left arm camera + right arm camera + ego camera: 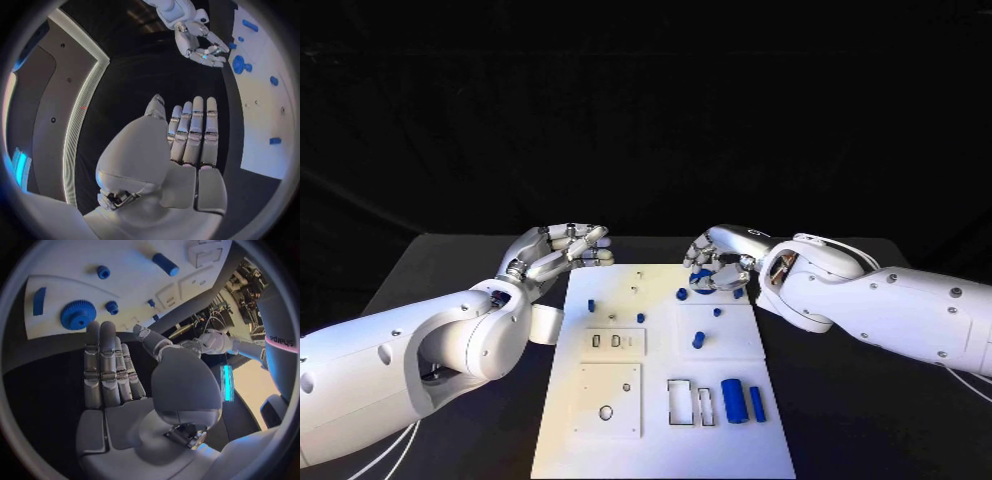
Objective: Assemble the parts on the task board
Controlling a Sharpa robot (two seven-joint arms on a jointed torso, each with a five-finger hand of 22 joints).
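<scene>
The white task board (661, 440) lies in the middle of the black table. A blue gear (78, 315) sits at its far right corner (704, 276), just beyond the fingertips of my right hand (726, 262), which holds nothing. That hand's fingers (103, 365) are stretched out side by side. My left hand (560, 250) hovers at the board's far left corner with fingers (194, 130) straight and nothing in them. Small blue pegs (698, 340) stand on the board, and a blue cylinder (733, 400) and a blue bar (757, 403) lie near the front right.
Two rectangular slots (679, 401) sit beside the cylinder. A raised square plate with a hole (609, 400) takes up the board's front left. Black table (877, 420) lies on both sides of the board.
</scene>
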